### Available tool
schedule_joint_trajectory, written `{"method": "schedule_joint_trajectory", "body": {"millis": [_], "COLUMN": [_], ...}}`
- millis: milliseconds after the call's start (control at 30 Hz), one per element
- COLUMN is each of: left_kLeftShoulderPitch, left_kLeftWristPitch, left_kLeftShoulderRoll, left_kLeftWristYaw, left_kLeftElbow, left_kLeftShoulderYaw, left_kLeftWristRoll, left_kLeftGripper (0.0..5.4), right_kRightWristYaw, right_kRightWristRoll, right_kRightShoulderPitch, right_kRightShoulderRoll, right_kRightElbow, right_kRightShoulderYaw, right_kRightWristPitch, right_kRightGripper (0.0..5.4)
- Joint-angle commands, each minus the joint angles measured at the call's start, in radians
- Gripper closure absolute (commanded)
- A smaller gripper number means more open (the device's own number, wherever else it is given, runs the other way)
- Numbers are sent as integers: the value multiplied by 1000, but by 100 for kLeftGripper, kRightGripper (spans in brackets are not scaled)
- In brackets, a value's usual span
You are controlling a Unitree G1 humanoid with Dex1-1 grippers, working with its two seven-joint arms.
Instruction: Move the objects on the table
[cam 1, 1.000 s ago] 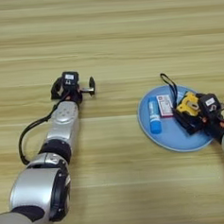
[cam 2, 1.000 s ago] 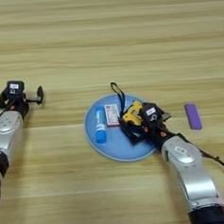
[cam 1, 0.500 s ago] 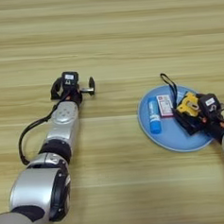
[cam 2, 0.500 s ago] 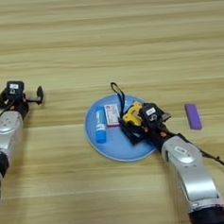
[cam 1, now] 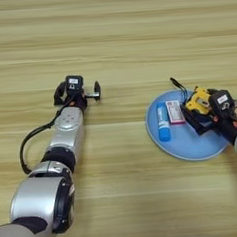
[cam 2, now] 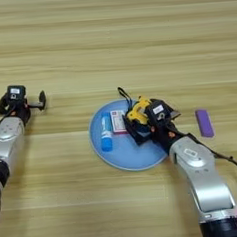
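Where the right tool (cam 2: 143,124) grips, the tape measure (cam 2: 138,112) sits.

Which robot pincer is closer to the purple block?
The right pincer. It sits over the blue plate, just left of the purple block. The left pincer is far across the table.

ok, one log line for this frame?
right gripper: shut on tape measure, over plate | glue stick: on plate | purple block: table | left gripper: open, idle
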Motion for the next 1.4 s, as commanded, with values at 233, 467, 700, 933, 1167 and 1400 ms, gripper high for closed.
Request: {"method": "schedule_joint_trajectory", "body": {"millis": [233, 467, 700, 933, 1167, 1400], "left_kLeftShoulderPitch": [-16, -15, -12, -11, -7, -7], "left_kLeftWristPitch": [-7, -8, -9, -9, -9, -8], "left_kLeftShoulderRoll": [-2, -2, -6, -9, -11, -11], "left_kLeftWristYaw": [5, 8, 11, 13, 13, 14], "left_kLeftElbow": [5, 7, 2, 0, -8, -10], "left_kLeftShoulderYaw": [-2, -4, -5, -5, -5, -5], "left_kLeftWristRoll": [9, 10, 11, 11, 11, 11], "left_kLeftGripper": [0, 0, 0, 0, 0, 0], "right_kRightWristYaw": [47, 72, 78, 77, 85, 80], "right_kRightWristRoll": [-55, -76, -111, -140, -159, -164], "right_kRightShoulderPitch": [-88, -236, -330, -367, -369, -356], "right_kRightShoulderRoll": [69, 168, 252, 287, 293, 288], "right_kRightElbow": [-98, 66, 303, 453, 496, 444], "right_kRightShoulderYaw": [268, 388, 445, 453, 460, 448], "right_kRightWristPitch": [95, 121, 63, 26, 15, 18], "right_kRightGripper": [65, 65, 65, 65, 65, 6]}}
